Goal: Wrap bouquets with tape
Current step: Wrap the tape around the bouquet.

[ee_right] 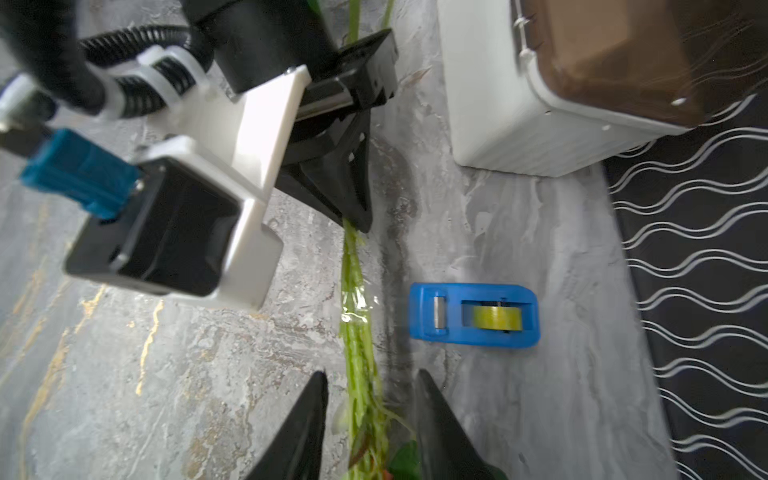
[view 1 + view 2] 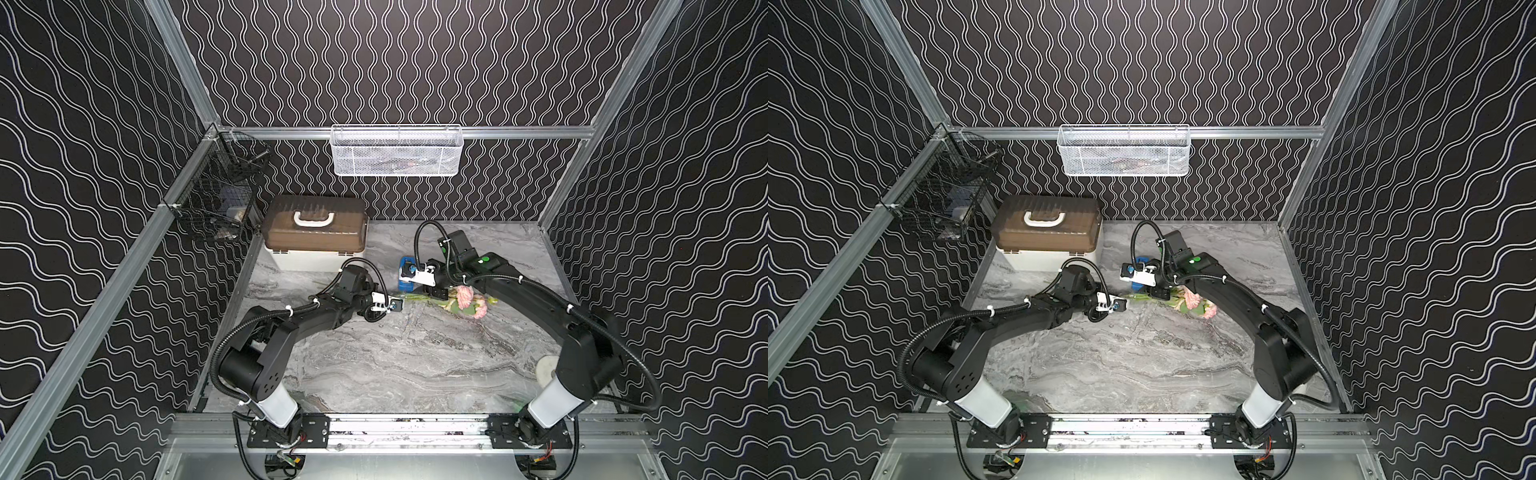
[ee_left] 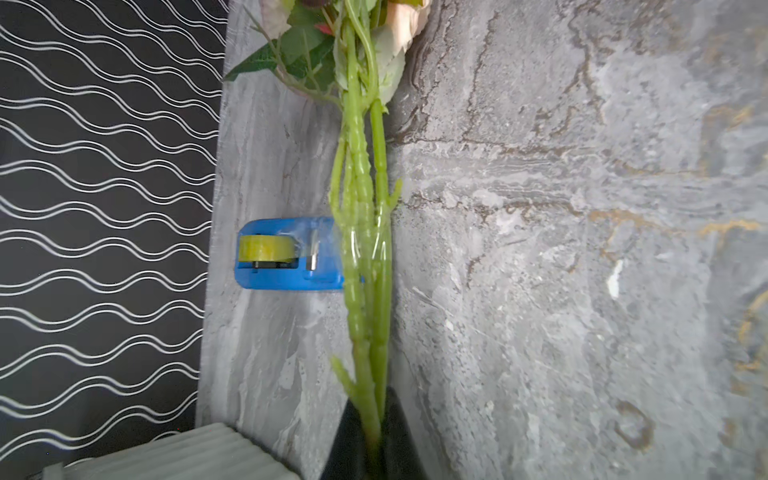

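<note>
Tape dispenser: blue, yellowish roll inside, on the marble tabletop.
Bouquet: stretched along the tabletop, stems passing just beside the tape dispenser's cutter end.
Stem band: glossy clear film (wrinkled) around the stems, level with the tape dispenser.
Left end effector: pressed together on the stem ends, beyond the tape dispenser from the blooms.
Right end effector: spread, above the stems, between tape dispenser and blooms.

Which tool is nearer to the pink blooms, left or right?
Right. The right tool hovers open above the stems close to the pink blooms; the left tool grips their far ends.
</note>
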Controlling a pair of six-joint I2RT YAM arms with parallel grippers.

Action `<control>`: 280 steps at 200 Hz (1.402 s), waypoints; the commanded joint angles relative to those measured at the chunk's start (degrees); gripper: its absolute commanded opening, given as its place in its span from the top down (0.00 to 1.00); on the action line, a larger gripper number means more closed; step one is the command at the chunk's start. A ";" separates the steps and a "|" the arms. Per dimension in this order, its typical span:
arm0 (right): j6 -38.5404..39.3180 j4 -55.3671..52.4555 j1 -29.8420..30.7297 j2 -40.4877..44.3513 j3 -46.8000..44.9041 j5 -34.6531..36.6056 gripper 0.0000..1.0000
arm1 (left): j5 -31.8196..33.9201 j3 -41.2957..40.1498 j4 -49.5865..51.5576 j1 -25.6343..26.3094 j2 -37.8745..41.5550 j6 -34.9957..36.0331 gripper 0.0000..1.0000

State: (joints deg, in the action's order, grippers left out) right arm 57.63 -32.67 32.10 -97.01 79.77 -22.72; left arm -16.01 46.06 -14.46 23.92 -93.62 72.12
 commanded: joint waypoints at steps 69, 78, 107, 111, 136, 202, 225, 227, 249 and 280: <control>-0.43 -11.73 -0.72 -11.12 10.54 -6.37 0.60 | 0.56 -5.62 -20.74 1.82 1.82 3.72 1.00; -0.55 -11.49 -0.72 -11.58 10.82 -6.07 0.60 | 0.73 -6.34 -23.00 1.91 1.64 3.53 1.00; -0.45 -11.14 -0.72 -12.83 11.45 -4.04 0.60 | 0.67 -6.80 -25.49 2.24 1.60 3.25 1.00; -0.27 -11.39 -0.72 -13.01 11.73 -3.88 0.60 | 0.58 -6.85 -25.67 2.20 1.68 3.14 1.00; -0.38 -10.66 -0.70 -14.38 12.68 -1.89 0.60 | -0.10 -6.90 -25.97 2.27 1.98 2.92 1.00; -0.47 -8.08 -0.65 -15.44 13.55 1.70 0.60 | -0.86 -6.61 -25.04 2.46 2.57 2.58 1.00; -0.02 -7.59 -0.63 -15.47 13.03 1.96 0.64 | -0.95 -6.33 -25.45 2.49 2.59 1.51 1.00; 0.04 -7.54 -0.63 -15.44 13.00 1.99 0.64 | -1.06 -6.31 -25.44 2.48 2.64 1.46 1.00; 0.02 -5.32 -0.63 -14.95 12.07 2.84 0.70 | -1.37 -5.57 -23.89 2.50 2.87 0.76 1.00; 1.08 -3.50 -0.59 -13.96 11.27 4.45 0.83 | -3.77 -5.16 -24.03 2.52 2.49 -4.03 0.94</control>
State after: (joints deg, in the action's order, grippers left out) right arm 58.35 -39.38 31.48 -111.92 91.50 -21.12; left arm -13.32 40.27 -33.19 26.24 -91.53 72.97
